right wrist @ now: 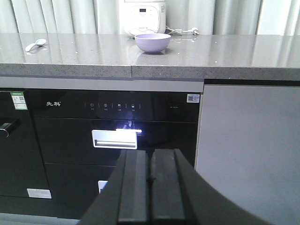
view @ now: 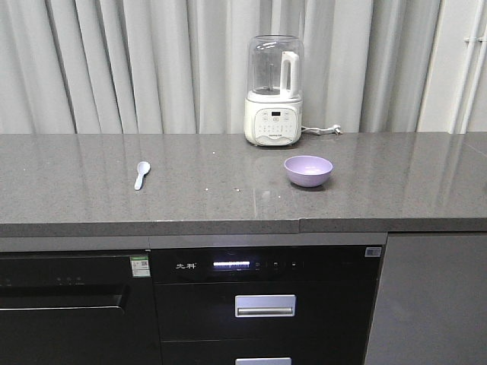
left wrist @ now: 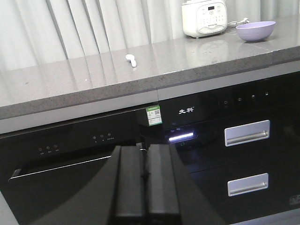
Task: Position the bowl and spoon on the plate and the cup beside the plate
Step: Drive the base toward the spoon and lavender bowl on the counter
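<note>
- bowl (view: 308, 170): you see plain lavender-purple, with no pattern.
- spoon (view: 141, 174): pale blue-white, plain.
- countertop (view: 76, 190): you have mid grey here, flecked with fine pale speckles.
- blender (view: 274, 91): cream-white base, clear jug, white handle.
- curtains (view: 137, 61): pale grey-white, striped by vertical fold shadows.
- appliance fronts (view: 198, 312): glossy black; you find silver handles (view: 265, 306) on them.
- label (view: 139, 266): green and white.
- cabinet panel (view: 434, 304): flat grey.
- left gripper (left wrist: 144, 187), right gripper (right wrist: 151, 187): both black to your eye.

The front view faces the countertop (view: 76, 194) from slightly above; both lower wrist views share it and the bowl (view: 308, 170).
</note>
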